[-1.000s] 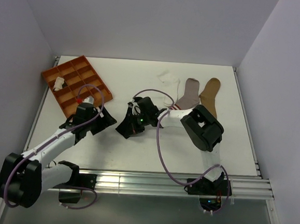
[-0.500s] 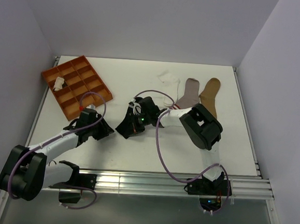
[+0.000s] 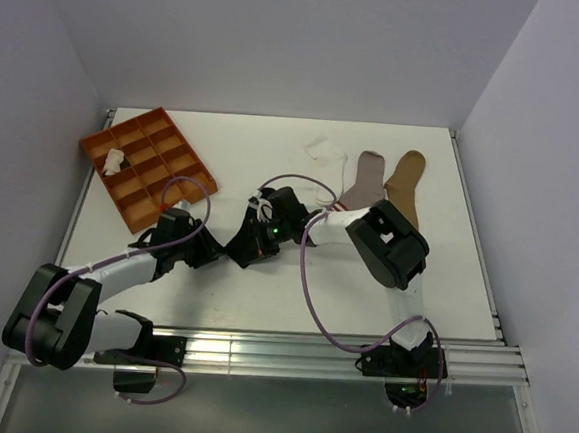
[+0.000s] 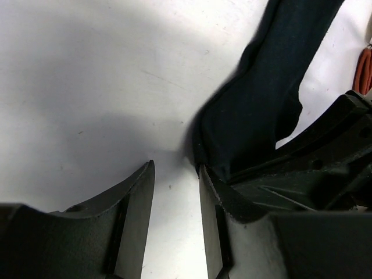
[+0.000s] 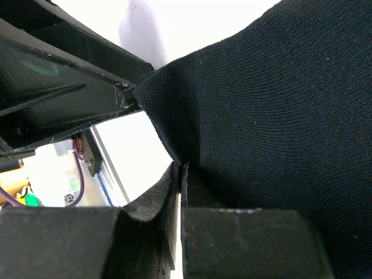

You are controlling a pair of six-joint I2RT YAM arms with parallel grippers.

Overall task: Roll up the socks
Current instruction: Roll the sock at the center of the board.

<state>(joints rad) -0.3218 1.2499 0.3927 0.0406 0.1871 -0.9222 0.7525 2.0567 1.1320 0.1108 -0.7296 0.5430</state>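
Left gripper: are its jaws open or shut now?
Open. The left wrist view shows bare table between the jaws of the left gripper; the black sock lies outside them.

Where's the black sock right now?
Per both wrist views, the black sock sits mid-table, pinched in the right claw, its edge beside the open left claw.

There is one orange tray [image 3: 159, 156]. One small pale bundle [image 3: 113, 160] lies in a compartment of the tray. To the right of the tray are three loose socks: one white sock [image 3: 325, 151], one grey sock [image 3: 366, 177] and one tan sock [image 3: 407, 176].
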